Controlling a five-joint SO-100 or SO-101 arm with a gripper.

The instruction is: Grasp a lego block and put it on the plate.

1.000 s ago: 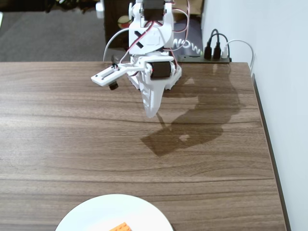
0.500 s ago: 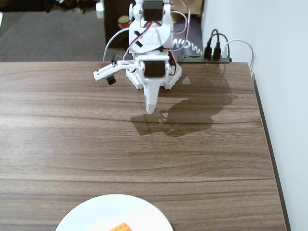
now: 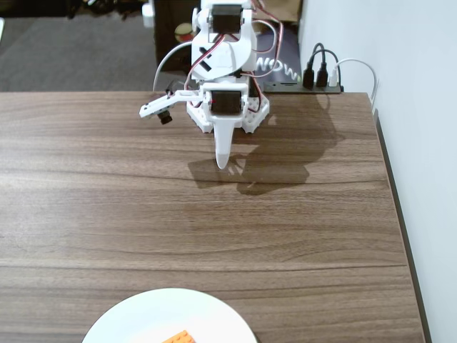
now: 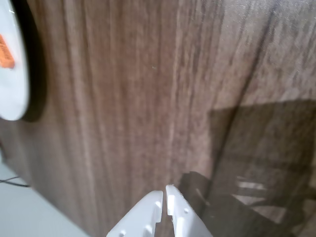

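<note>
The orange lego block (image 3: 179, 337) lies on the white plate (image 3: 143, 318) at the bottom edge of the fixed view, cut off by the frame. In the wrist view the lego block (image 4: 5, 52) and the plate (image 4: 14, 94) sit at the far left edge. My white gripper (image 3: 223, 163) hangs near the arm's base at the far side of the table, well away from the plate. Its tips (image 4: 164, 193) point down with the jaws closed together and nothing between them.
The wooden table (image 3: 107, 207) fills both views. A black power strip with plugs (image 3: 318, 77) sits at the back right corner next to a white wall (image 3: 421, 107). The table's right edge runs close to that wall.
The arm has folded back toward its base. The gripper swung from pointing down-right to pointing down at a slant, and its shadow moved back with it. Block and plate have not moved.
</note>
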